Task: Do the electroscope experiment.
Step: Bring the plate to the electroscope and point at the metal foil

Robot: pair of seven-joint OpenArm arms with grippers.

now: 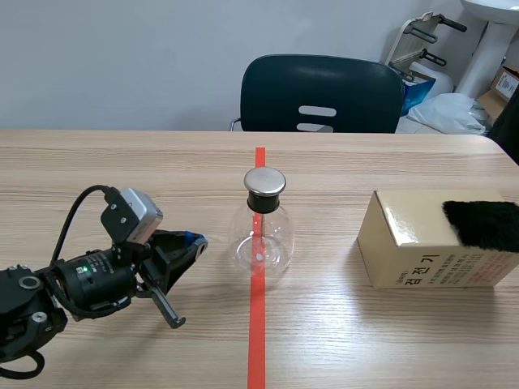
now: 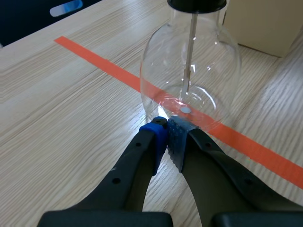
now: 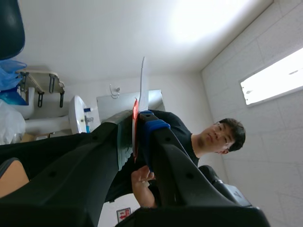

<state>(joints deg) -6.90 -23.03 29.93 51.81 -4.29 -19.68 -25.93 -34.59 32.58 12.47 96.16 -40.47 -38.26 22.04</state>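
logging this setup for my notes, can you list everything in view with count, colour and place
flask: one, clear glass with a metal cap, on the red tape line mid table
box: one, tan, on the table at the right
fur piece: one, black, on top of the box
thin strip: one, white and red, held between the right fingers
table: one, light wood
chair: one, dark, behind the table
sink: one, white, far corner
person: one, dark top, beyond the strip
left fingers: shut, blue pads, at the flask's base
right fingers: shut on the strip, raised
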